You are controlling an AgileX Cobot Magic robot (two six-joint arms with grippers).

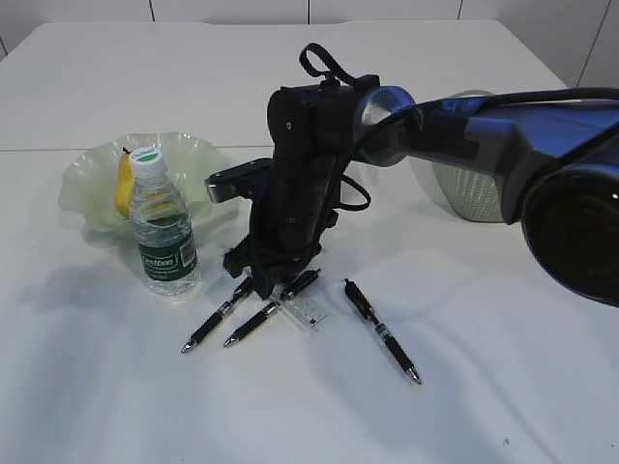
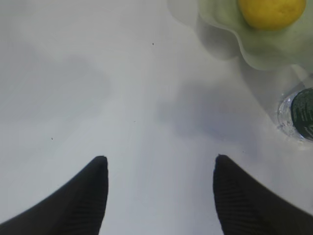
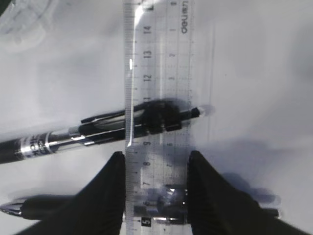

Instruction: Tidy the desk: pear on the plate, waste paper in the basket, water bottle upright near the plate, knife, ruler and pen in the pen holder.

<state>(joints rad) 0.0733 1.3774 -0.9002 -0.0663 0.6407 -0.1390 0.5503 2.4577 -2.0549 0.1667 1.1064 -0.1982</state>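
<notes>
Ruler reads "deli" at the top, pinched edge to edge between right fingers; left fingers spread wide over bare tabletop.

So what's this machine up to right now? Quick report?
Right gripper shut across clear plastic ruler on the table. Left gripper open, empty. Black pens under the ruler, touching it; may snag.

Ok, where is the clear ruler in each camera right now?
Exterior view: ruler on the table under the right gripper, between black pens.
Left wrist view: not in it.
Right wrist view: ruler runs up the middle, lying over a pen, the fingers at its two long edges.
Shared landmark: that pen.
</notes>
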